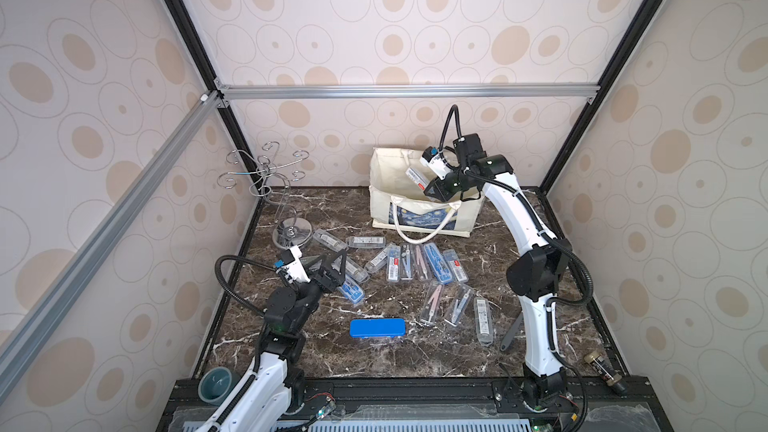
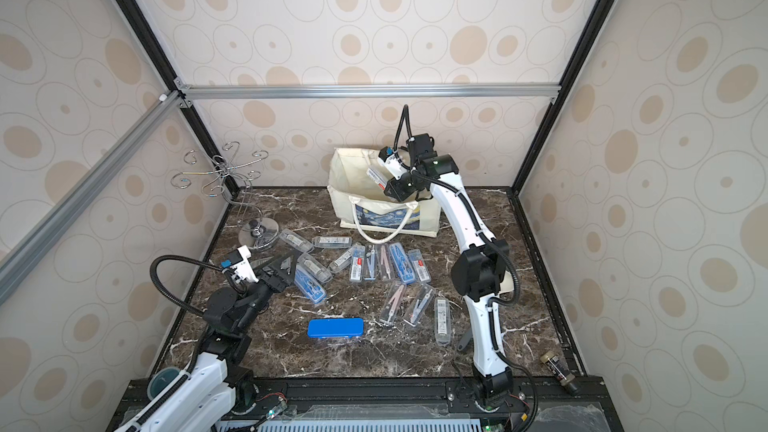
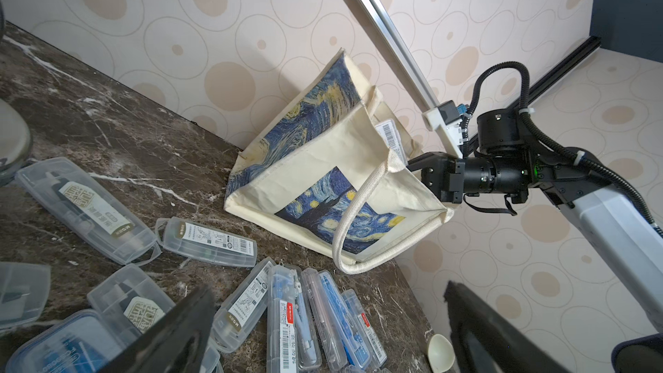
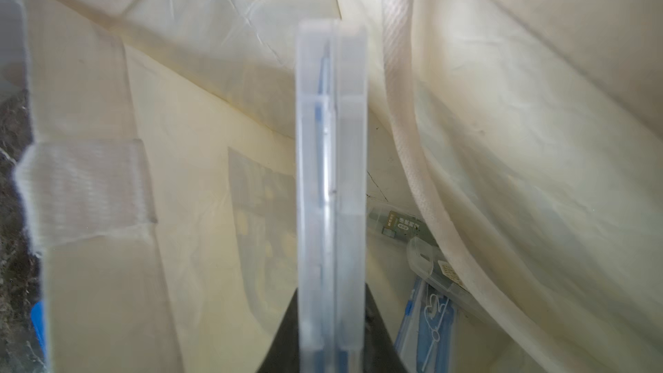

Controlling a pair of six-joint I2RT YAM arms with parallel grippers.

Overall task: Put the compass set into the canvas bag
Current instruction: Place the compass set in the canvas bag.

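The dark stone table point(image 1: 332, 209) has the canvas bag point(image 1: 382, 205) standing open at its far side, close to the back wall. Many clear boxes point(image 1: 415, 263) lie loose in the middle of the table, so I think most of the job is left. At least two boxes point(image 4: 430, 270) lie at the bottom of the bag, so a bit is done. One compass set point(image 1: 417, 178) is held on its thin edge over the bag's mouth, its free end tilted up. The right gripper point(image 1: 432, 189) pinches it tight at one end. There is open room in the bag on one side of the box. On the other side a white rope handle point(image 4: 405, 174) hangs just beside it and could catch it. The left gripper point(image 1: 334, 264) is wide open and holds nothing, well above the loose boxes.
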